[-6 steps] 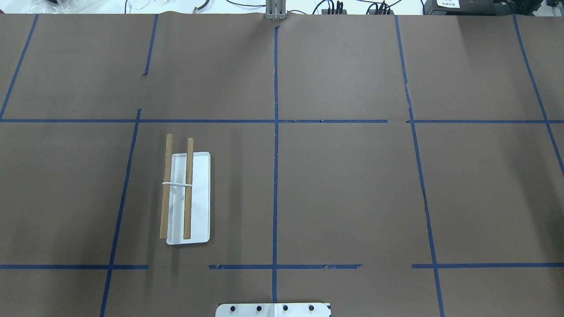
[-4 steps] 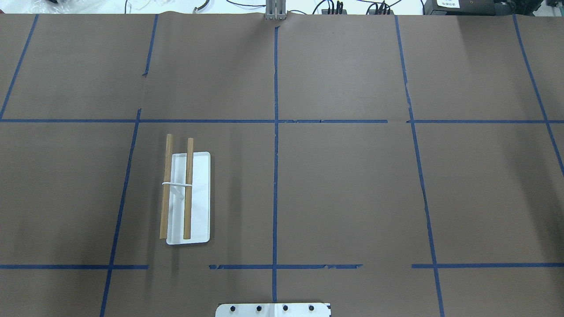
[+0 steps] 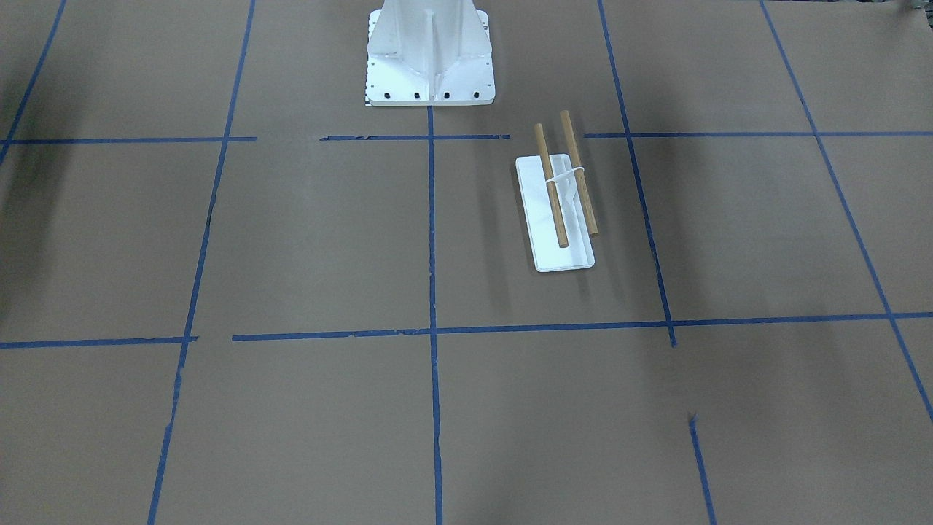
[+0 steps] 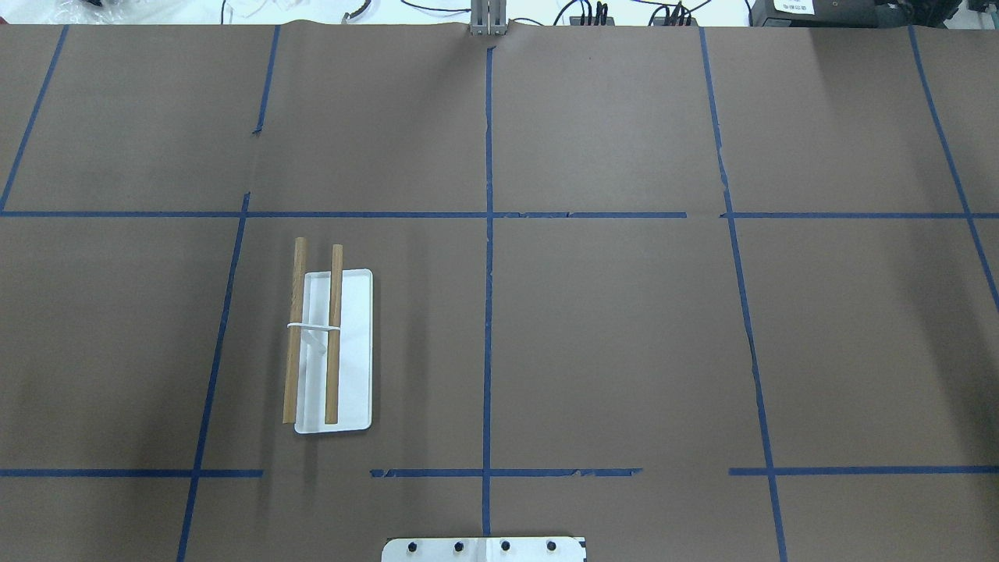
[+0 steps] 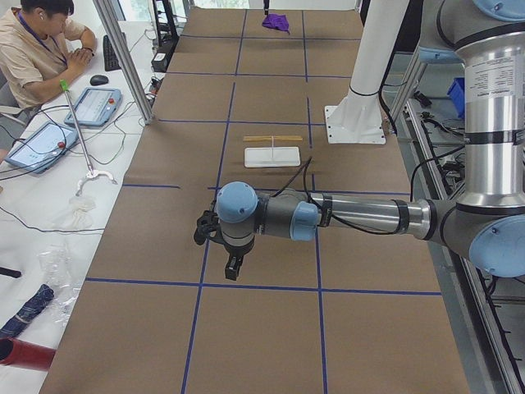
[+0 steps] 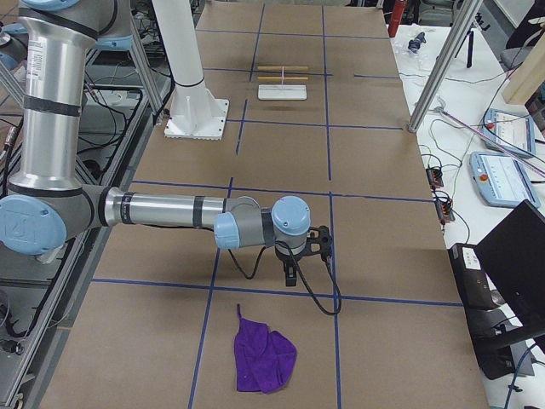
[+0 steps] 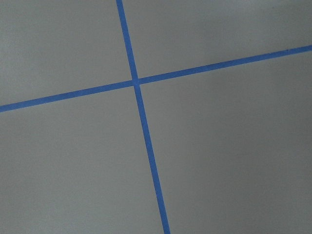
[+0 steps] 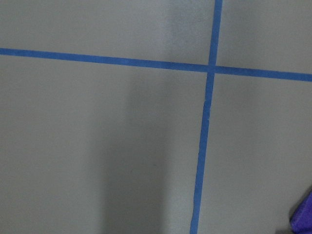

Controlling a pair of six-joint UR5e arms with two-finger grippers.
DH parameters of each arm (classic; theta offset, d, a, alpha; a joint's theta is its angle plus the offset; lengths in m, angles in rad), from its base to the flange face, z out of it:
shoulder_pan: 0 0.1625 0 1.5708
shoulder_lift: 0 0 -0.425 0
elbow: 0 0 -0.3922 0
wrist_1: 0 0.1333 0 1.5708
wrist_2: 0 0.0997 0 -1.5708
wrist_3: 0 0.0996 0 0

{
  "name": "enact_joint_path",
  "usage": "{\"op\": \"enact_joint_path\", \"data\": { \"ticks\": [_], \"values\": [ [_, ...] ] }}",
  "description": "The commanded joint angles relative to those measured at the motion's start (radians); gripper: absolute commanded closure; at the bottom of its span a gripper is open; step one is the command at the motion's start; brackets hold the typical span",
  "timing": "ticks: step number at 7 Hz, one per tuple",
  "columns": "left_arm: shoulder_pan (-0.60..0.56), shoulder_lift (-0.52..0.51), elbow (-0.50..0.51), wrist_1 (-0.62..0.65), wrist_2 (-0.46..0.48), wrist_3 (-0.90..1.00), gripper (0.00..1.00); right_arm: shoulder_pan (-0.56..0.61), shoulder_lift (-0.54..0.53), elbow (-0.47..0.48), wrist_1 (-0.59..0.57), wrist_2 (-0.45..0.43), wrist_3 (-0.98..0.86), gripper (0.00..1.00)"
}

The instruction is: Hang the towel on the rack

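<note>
Brown table [image 4: 624, 351], rack [image 4: 353, 351] unmoved; left tool [image 5: 233, 268], right tool [image 6: 291, 277]: open or closed, cannot tell.

Even overhead light throws soft, faint shadows on the table [image 4: 624, 351]; wrist views slightly hazy.

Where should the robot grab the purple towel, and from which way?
Probably its narrow corner, pinched from straight above. The towel lies limp and crumpled flat on the table, so nothing firm sticks out sideways. That corner is on the side facing the right gripper, the nearer one.
</note>
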Motion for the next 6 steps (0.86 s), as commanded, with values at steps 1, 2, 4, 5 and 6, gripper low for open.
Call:
{"op": "enact_joint_path", "data": {
  "ticks": [1,2,4,5,6],
  "values": [
    [0.001,-0.011,0.008,-0.017,-0.001,-0.020,0.00,-0.004,-0.018,-0.005,0.098,-0.003,-0.009,0.00],
    [0.001,-0.002,0.013,-0.086,-0.002,-0.020,0.00,-0.010,-0.017,-0.017,0.111,-0.043,-0.009,0.00],
    [0.001,0.001,0.022,-0.097,-0.013,-0.024,0.00,-0.013,0.017,-0.221,0.231,-0.122,-0.011,0.00],
    [0.001,0.003,0.034,-0.100,-0.057,-0.024,0.00,-0.013,0.064,-0.356,0.339,-0.135,-0.012,0.02],
    [-0.001,0.004,0.034,-0.100,-0.076,-0.026,0.00,-0.013,0.071,-0.400,0.372,-0.134,0.001,0.04]
  ]
}}
